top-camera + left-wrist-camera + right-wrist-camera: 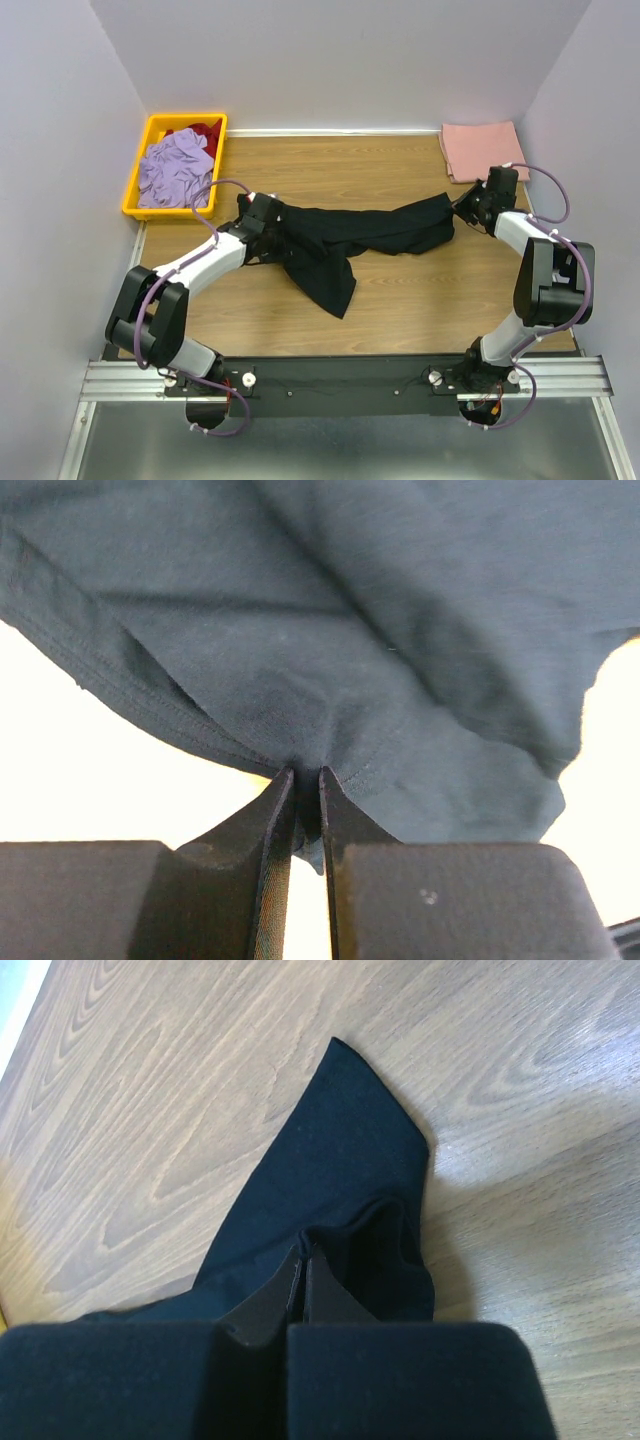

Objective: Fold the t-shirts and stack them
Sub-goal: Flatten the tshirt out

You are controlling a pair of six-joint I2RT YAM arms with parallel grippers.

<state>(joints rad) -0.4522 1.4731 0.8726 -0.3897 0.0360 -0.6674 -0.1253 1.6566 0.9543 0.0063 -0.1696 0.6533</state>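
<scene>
Overhead, the black t-shirt [350,240] is drawn out into a long band across the middle of the desk [420,300]. Its long axis runs from 9 o'clock to 3 o'clock, with the 3 o'clock end set slightly nearer 12. A broad flap falls off the band left of centre and points toward 5 o'clock.

The left jaws are closed on the cloth at the 9 o'clock end. In the left wrist view the two fingers [250,825] nearly touch, with a gathered fold of hemmed fabric pinched between them. The right jaws are closed on the 3 o'clock end. In the right wrist view they press together on a tuck of cloth, and a pointed corner reaches away from them over the wood grain.

The salmon-pink t-shirt [482,150] lies folded as a flat rectangle at the 1 o'clock corner of the desk, near the right jaws and apart from the black one. A yellow bin [160,212] at the 11 o'clock corner holds a crumpled lavender garment [175,170], with a red garment [207,131] on its 12 o'clock side.
</scene>
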